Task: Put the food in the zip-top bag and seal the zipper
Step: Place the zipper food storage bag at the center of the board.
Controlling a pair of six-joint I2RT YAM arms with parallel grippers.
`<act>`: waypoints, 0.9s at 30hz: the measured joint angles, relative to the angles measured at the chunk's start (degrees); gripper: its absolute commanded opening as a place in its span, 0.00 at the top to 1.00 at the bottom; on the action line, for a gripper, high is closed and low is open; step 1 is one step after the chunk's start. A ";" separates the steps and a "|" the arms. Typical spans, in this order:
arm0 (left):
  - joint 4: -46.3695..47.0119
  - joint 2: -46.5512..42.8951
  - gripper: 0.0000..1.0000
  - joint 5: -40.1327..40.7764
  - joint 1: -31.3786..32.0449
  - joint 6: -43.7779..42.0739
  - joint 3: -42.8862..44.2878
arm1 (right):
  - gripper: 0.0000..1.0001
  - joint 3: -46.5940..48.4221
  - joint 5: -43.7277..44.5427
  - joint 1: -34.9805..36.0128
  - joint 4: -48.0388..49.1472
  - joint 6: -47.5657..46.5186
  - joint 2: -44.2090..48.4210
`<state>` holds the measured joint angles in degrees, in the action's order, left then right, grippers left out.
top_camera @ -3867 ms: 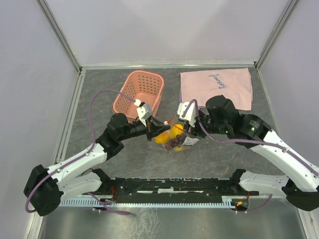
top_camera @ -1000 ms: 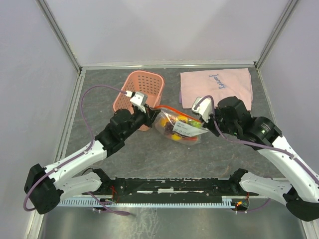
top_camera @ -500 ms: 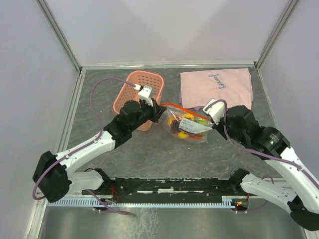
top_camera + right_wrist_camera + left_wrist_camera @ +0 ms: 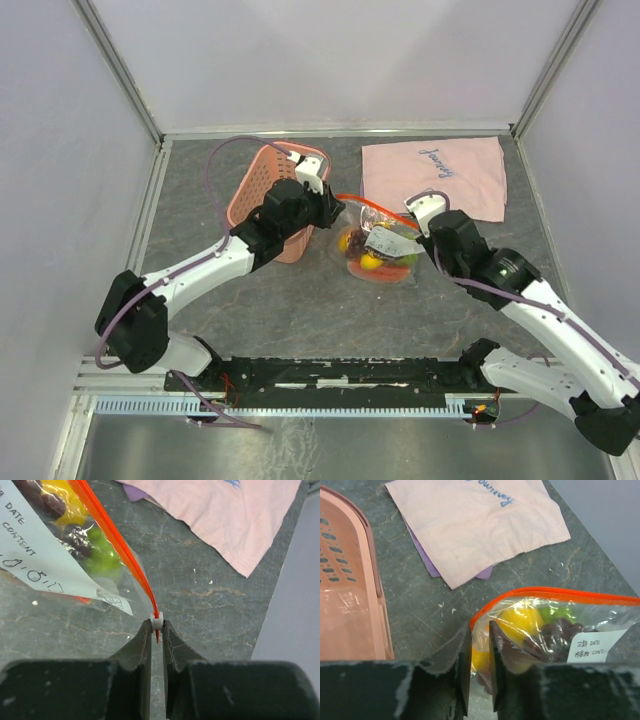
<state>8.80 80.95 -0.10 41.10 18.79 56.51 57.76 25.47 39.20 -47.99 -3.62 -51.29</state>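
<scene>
The clear zip-top bag [image 4: 380, 252] hangs between my two grippers at mid-table, with yellow, green and dark purple toy fruits inside and a white label on its side. Its red-orange zipper [image 4: 372, 206] bows slightly along the top. My left gripper [image 4: 335, 208] is opening at the bag's left corner [image 4: 479, 630], just below the zipper's end. My right gripper [image 4: 418, 222] is shut on the zipper's small white end [image 4: 157, 622]. In the right wrist view the zipper [image 4: 112, 537] runs up and left from the fingertips, with the fruits [image 4: 100, 560] behind the label.
A pink perforated basket [image 4: 280, 192] stands just left of the bag, under my left arm. A pink cloth [image 4: 435, 172] lies flat at the back right, close behind the bag. The enclosure walls rise at the table's far and side edges.
Both grippers have carried the bag toward the back of the table. The zipper now bows slightly between them. The left arm has swung over the basket.
</scene>
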 measured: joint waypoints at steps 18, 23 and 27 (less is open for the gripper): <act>-10.75 -18.51 0.32 7.63 -0.26 5.38 -2.58 | 0.32 -3.63 2.62 -0.37 8.61 4.39 5.60; -18.10 -27.32 0.24 13.38 -0.26 5.40 -3.23 | 0.00 -5.05 4.42 -0.37 8.76 5.62 8.61; -25.16 -35.85 0.07 19.76 -0.26 5.01 -3.32 | 0.01 -5.92 8.74 -0.37 8.50 7.37 13.77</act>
<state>-16.36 45.10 19.66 40.84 23.79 53.19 51.83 34.22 38.83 -39.48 3.75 -37.52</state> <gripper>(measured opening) 0.814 0.991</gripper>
